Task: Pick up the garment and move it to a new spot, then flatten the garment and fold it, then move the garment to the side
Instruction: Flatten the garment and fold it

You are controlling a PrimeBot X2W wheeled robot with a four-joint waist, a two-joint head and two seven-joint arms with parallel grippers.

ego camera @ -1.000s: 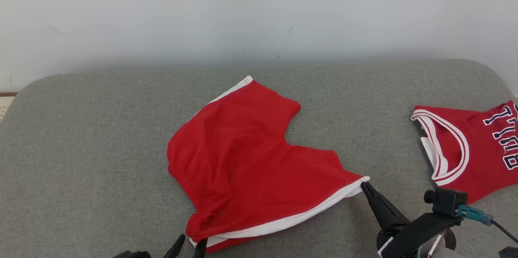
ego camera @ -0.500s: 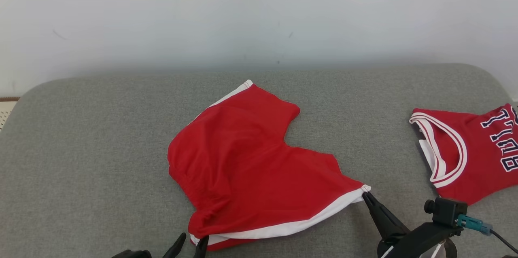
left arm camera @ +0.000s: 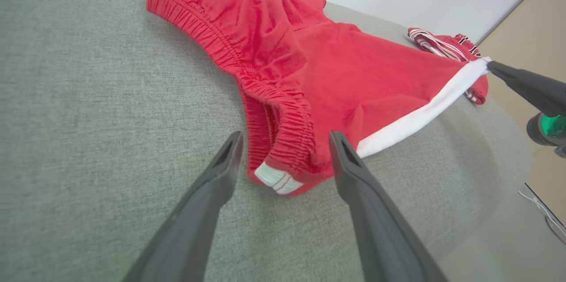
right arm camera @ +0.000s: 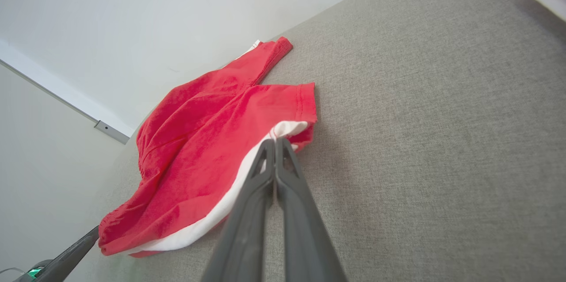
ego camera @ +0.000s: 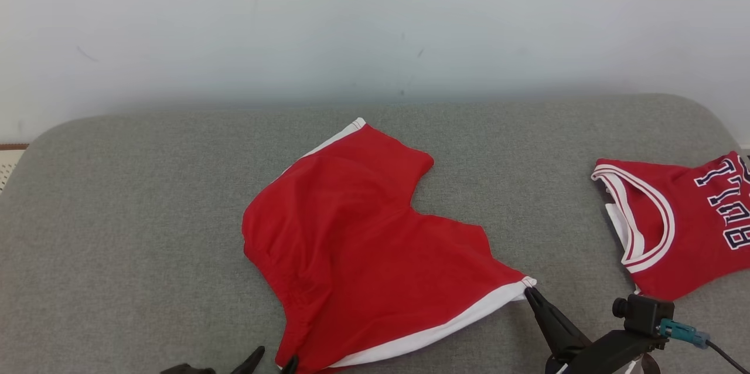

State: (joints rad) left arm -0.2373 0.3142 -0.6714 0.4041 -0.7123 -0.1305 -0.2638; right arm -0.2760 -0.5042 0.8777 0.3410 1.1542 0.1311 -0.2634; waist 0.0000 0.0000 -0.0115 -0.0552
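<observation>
Two red garments on grey cushion: shorts spread mid-cushion, jersey well apart at right edge. Right gripper pinched together on white-trimmed leg-hem corner of shorts, front right. Left gripper spread wide, fingers either side of bunched waistband corner at front, not clamped. Wrinkled along elastic waistband, mostly flat elsewhere.

Grey fabric seat – white wall behind w/ scuffs.

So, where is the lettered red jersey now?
In the head view the jersey lies at the far right of the grey cushion, apart from the red shorts to its left.
</observation>
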